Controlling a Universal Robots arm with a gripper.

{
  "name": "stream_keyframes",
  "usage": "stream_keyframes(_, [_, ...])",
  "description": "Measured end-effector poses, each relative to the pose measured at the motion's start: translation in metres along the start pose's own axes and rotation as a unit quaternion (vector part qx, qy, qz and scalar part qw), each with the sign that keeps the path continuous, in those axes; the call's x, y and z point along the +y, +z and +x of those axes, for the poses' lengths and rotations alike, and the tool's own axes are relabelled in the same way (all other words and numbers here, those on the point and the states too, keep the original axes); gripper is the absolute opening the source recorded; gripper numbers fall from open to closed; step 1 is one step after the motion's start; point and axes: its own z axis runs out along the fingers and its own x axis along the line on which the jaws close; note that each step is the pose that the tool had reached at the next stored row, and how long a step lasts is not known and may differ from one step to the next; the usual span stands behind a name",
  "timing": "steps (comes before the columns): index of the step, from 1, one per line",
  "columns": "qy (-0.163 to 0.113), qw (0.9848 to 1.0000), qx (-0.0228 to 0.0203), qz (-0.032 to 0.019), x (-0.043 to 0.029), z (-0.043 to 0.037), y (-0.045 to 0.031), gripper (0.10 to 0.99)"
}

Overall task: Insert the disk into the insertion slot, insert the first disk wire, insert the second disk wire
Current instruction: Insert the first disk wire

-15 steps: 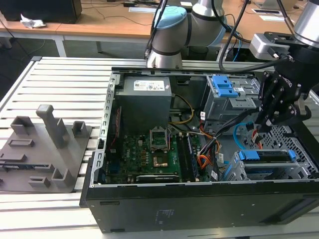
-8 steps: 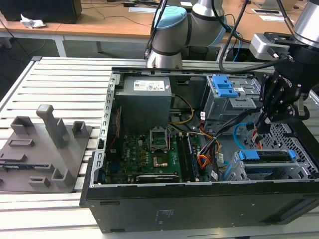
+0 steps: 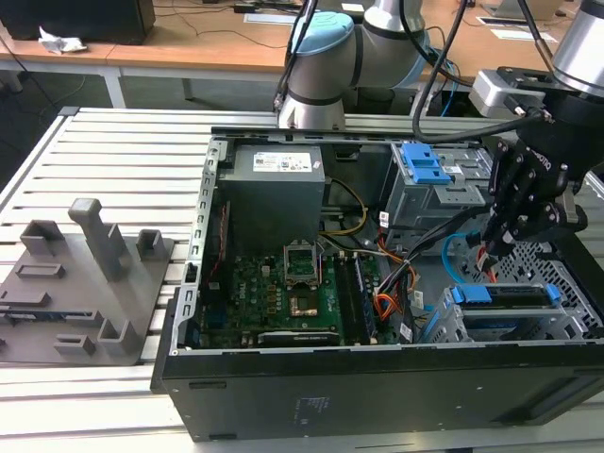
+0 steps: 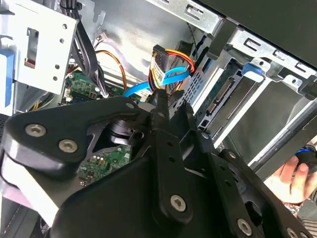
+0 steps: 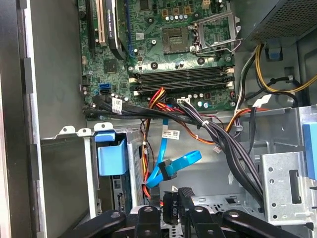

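Black multi-link gripper (image 3: 493, 253), exterior view: it hangs inside the open black tower case (image 3: 377, 396) on the exterior view's right, just above the insertion slot (image 3: 571, 288), a low grey metal cage with round-holed walls. I note the disk (image 3: 500, 295), a flat silver-grey drive in a bright blue plastic carrier, already seated in that slot. The second disk wire (image 3: 453, 243), a thin glossy light-blue cable, curls just beside the fingers.

Second wrist view: gripper (image 4: 168, 101) part open around the small dark plug of the first disk wire (image 4: 159, 57), a thin orange-red bundle. Second disk wire (image 4: 143, 88) crosses near the plug, unheld. Disk (image 4: 224, 92) shows its connector edge, apart from the plug. A person's hand (image 4: 292, 176) shows beyond the cage.

First wrist view: plug between the part-open fingers (image 5: 148, 218). First disk wire (image 5: 146, 173) and second disk wire (image 5: 181, 161) run beside the green motherboard (image 5: 163, 49); the disk (image 5: 110, 157) shows its blue carrier tab
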Motion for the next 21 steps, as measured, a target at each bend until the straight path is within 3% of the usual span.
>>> stream_keyframes(2, [0.0, 1.0, 0.0001, 0.0, 0.0, 0.0, 0.0001, 0.275])
stream_keyframes(4, [0.0, 1.0, 0.0003, 0.0, 0.0, 0.0, 0.0001, 0.173])
stream_keyframes(12, [0.0, 1.0, 0.001, 0.0001, 0.0, 0.0, 0.0001, 0.173])
stream_keyframes(13, [0.0, 1.0, 0.0009, 0.0001, -0.0003, 0.002, 0.0003, 0.173])
stream_keyframes(16, [0.0, 1.0, 0.0009, 0.0001, -0.0021, 0.0206, 0.0017, 0.173])
stream_keyframes(21, [0.0, 1.0, 0.001, 0.0001, -0.0033, 0.0326, 0.0025, 0.173])
